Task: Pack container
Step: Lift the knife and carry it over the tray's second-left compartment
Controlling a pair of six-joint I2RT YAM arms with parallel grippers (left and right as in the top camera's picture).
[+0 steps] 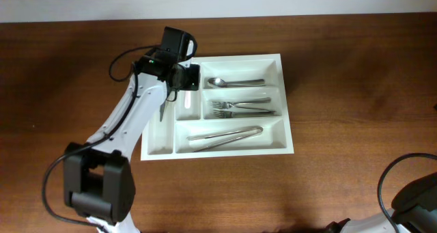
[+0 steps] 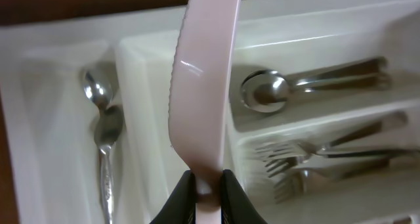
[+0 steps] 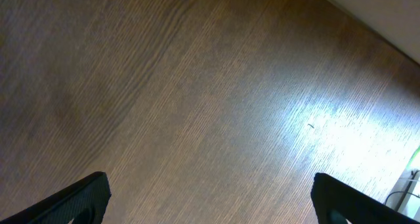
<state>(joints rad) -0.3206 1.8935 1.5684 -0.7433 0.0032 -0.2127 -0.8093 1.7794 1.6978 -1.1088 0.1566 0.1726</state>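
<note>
We see a smooth, faintly glossy white plastic container [image 2: 52, 119], polished shiny metal forks [image 2: 308, 161] and spoon [image 2: 266, 91], and a pale, glossy knife [image 2: 200, 86]. The desk [image 3: 197, 106] is brown wood grain with a soft sheen.

Container [image 1: 287, 117] sits on the tabletop [image 1: 355, 89], toward the far edge, roughly mid-width. Long compartments on its right side: spoon [image 1: 235, 83] in the far one, forks [image 1: 242, 108] in the middle, tongs [image 1: 225, 136] in the near one. Two narrow compartments on the left, the outer one holding teaspoons [image 2: 102, 132]. Left gripper [image 2: 207, 184] above the container's far-left corner, its knife [image 2: 203, 86] above the narrow compartments.
</note>
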